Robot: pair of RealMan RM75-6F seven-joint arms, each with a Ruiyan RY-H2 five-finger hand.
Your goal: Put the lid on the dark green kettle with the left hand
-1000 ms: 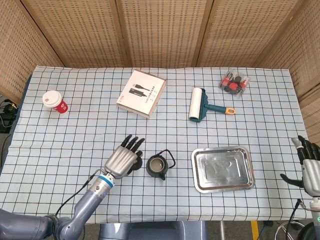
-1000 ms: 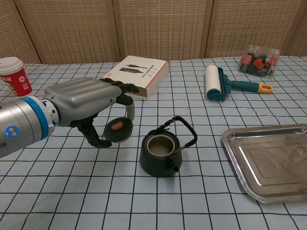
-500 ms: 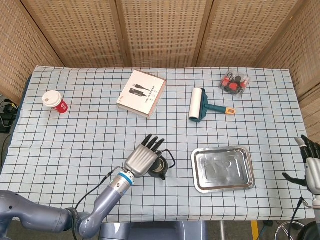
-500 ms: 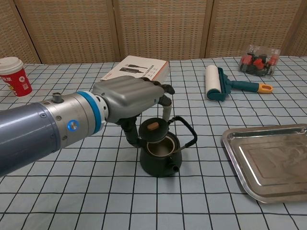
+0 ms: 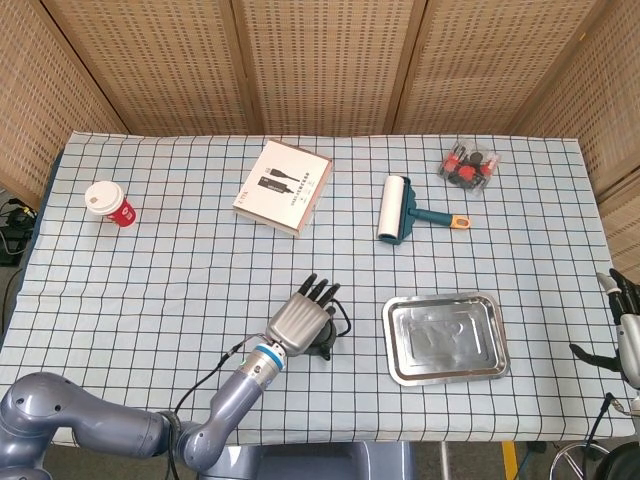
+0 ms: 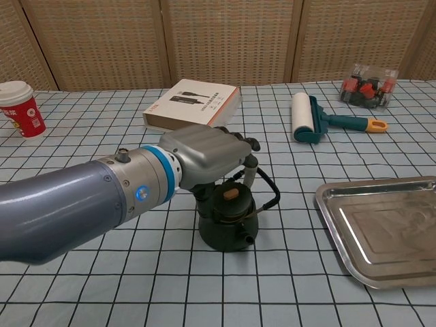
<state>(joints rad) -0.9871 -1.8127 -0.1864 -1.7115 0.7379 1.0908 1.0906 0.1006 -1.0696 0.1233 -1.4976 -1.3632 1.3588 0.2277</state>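
The dark green kettle (image 6: 229,227) stands on the checked cloth near the table's front middle; in the head view only its edge (image 5: 326,349) shows under my hand. Its round dark lid (image 6: 231,202), with a brown knob, sits over the kettle's mouth. My left hand (image 6: 204,157) (image 5: 303,324) arches over the kettle, thumb and a finger pinching the lid's rim, the other fingers stretched forward over the handle. My right hand (image 5: 625,325) shows at the far right edge of the head view, off the table, fingers spread and holding nothing.
A steel tray (image 6: 381,231) (image 5: 445,338) lies just right of the kettle. Behind are a lint roller (image 6: 310,117), a white box (image 6: 193,98), a red paper cup (image 6: 19,107) at far left, and a clear packet of red items (image 6: 368,85) at far right.
My left hand carried the lid rightward from beside the kettle and lowered it onto the kettle's mouth. The right hand slid slightly toward the frame's edge.
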